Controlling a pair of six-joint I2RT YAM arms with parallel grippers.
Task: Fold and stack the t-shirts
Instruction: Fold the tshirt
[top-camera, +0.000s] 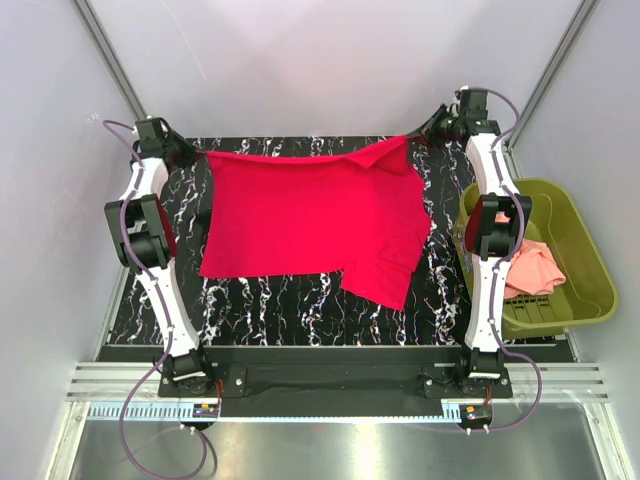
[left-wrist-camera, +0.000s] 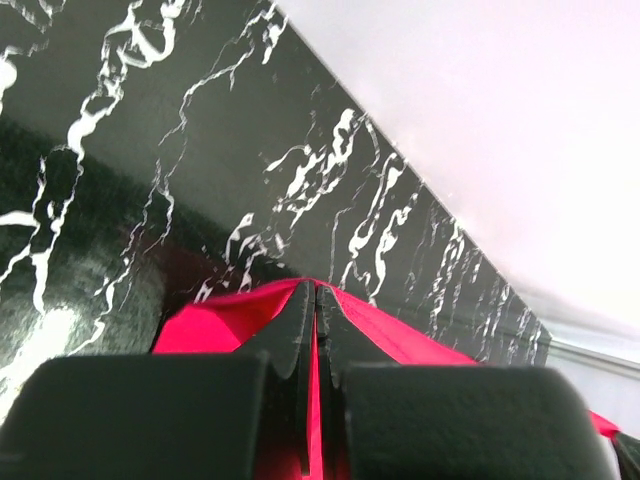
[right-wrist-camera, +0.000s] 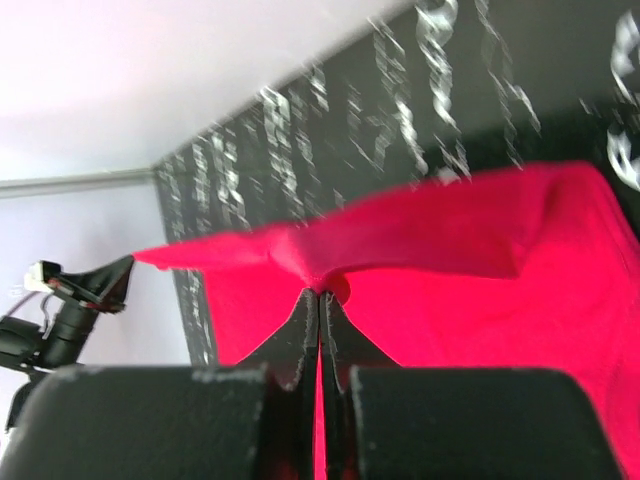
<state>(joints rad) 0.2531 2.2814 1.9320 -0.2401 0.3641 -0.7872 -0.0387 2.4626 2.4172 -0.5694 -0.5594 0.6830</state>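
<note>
The crimson red t-shirt (top-camera: 310, 220) lies spread over the black marbled table (top-camera: 280, 310), its far edge pulled taut between my two grippers. My left gripper (top-camera: 192, 153) is shut on the shirt's far left corner; in the left wrist view the cloth (left-wrist-camera: 395, 335) passes between the closed jaws (left-wrist-camera: 316, 290). My right gripper (top-camera: 425, 133) is shut on the far right corner; in the right wrist view the red cloth (right-wrist-camera: 480, 270) bunches at the closed jaws (right-wrist-camera: 320, 293). The salmon-pink t-shirt (top-camera: 530, 268) lies crumpled in the olive-green basket (top-camera: 590, 270).
The basket stands at the table's right edge beside the right arm. White walls close in behind and on both sides. The left arm's gripper (right-wrist-camera: 70, 300) shows at the left of the right wrist view.
</note>
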